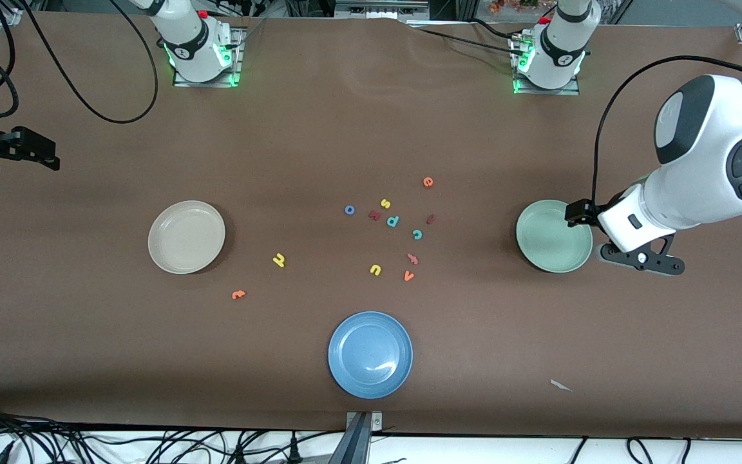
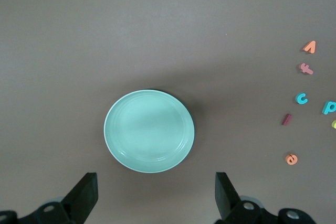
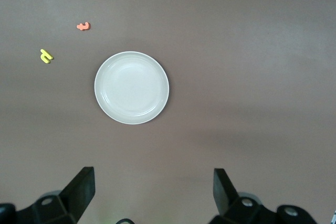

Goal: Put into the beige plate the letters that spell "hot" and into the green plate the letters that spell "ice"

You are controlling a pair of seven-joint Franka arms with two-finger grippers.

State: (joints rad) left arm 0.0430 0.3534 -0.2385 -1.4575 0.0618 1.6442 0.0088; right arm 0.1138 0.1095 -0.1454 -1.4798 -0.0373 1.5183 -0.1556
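On the brown tabletop (image 1: 319,129), clock read on the front view with twelve at the robots' bases, the small foam letters sit loose in the middle, around a teal foam p (image 1: 393,222).

The orange e (image 1: 428,182) is out at one o'clock from that p. The dark maroon bar-like i (image 1: 430,219) is at three and the teal c (image 1: 417,234) at four, just beside it. The blue ring-shaped o (image 1: 350,210) sits at ten o'clock. The yellow h (image 1: 279,260) lies well apart at eight o'clock, and the orange t (image 1: 237,294) is farther out on the same line.

None of them is in a plate. The round cream-beige plate (image 1: 186,237) at nine o'clock is bare, and so is the round sage-green plate (image 1: 554,245) at three o'clock.

The left arm's jaws hang over the tabletop at the green plate's three-o'clock rim. Their black fingertips (image 2: 86,192) are spread wide with nothing between them. The right arm's jaws wait up over the tabletop at that arm's end, looking down on the beige plate. Their fingertips (image 3: 84,187) are also wide apart and empty.

The spare letters are a yellow s (image 1: 385,203), a dark red letter (image 1: 374,215), a pinkish f (image 1: 412,259), a yellow u (image 1: 375,269) and an orange v (image 1: 409,276). A round blue plate (image 1: 370,354) sits at six o'clock.
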